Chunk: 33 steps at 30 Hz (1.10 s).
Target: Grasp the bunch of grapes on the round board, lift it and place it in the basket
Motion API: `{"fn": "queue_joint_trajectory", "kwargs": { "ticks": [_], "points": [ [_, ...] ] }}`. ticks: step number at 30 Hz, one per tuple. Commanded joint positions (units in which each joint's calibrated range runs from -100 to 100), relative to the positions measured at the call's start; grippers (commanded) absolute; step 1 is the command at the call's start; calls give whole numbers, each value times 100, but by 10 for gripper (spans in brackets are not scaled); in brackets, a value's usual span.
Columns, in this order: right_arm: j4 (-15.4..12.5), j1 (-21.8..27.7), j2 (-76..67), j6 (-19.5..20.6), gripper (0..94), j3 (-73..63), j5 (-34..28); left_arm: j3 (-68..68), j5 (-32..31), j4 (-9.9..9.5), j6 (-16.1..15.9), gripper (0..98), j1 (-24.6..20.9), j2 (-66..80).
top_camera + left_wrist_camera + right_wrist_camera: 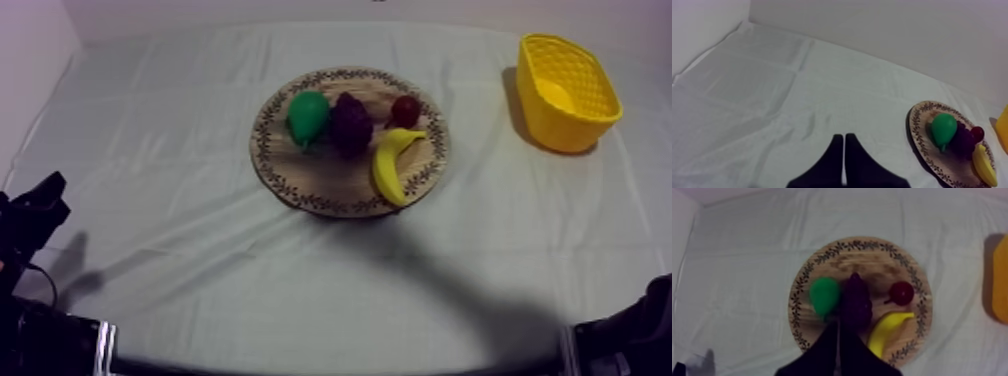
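Where the bunch of grapes [351, 125] is looked for, it is found on the round wooden board [300, 190] at the middle of the bench [180, 130], between the pear [308, 117] and the small red fruit [405, 110], touching the pear, with the banana [390, 165] just beside it towards the near rim. In the right wrist view the right hand [837, 322] is seen clenched on nothing, its two black fingers laid together as a narrow wedge that points straight at the grapes. In the top view only the base of the right arm [640, 325] is seen, at the bench's edge; the hand is out of the frame, high over the board. The left hand [843, 135] is likewise clenched and empty, over bare cloth, with the board off to one side of it.

In the left wrist view the grapes are half hidden behind the pear, and the yellow basket [560, 125] is cut down to a sliver at the frame's edge. It is also cut off in the right wrist view, where part of the board's near rim is covered by the fingers. A brighter patch is seen inside the basket in the top view; what it is cannot be told.

One board, one basket and four fruits are counted: one bunch of grapes, one pear, one banana, one small red fruit.
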<state>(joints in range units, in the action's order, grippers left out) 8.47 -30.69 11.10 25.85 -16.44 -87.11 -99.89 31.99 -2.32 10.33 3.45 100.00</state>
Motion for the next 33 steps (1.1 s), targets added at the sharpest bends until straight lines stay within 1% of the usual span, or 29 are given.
{"fn": "queue_joint_trajectory", "kwargs": {
  "ticks": [1,6,14,15,16,20,26,28,30,33],
  "points": [
    [-67,0,23,48,3,47,-124,0,2,0,0,1,-2,0],
    [-119,-33,34,86,3,94,-238,0,2,0,0,1,-2,0],
    [-140,-60,-43,19,9,116,-177,0,2,0,0,1,-2,0],
    [-135,-66,-53,3,11,130,-163,0,2,0,0,1,-2,0],
    [-122,-71,-62,2,37,145,-147,0,2,0,0,1,-2,0],
    [-77,-113,-90,26,215,269,-61,0,2,0,0,1,-2,0],
    [-4,-246,-99,76,635,421,-98,0,2,0,0,1,-2,0],
    [24,-284,-100,83,742,447,-130,0,2,0,0,1,-2,0],
    [37,-307,-100,63,817,463,-145,0,2,0,0,1,-2,0],
    [59,-326,-100,56,874,476,-150,0,2,0,0,1,-2,0]
  ]
}}
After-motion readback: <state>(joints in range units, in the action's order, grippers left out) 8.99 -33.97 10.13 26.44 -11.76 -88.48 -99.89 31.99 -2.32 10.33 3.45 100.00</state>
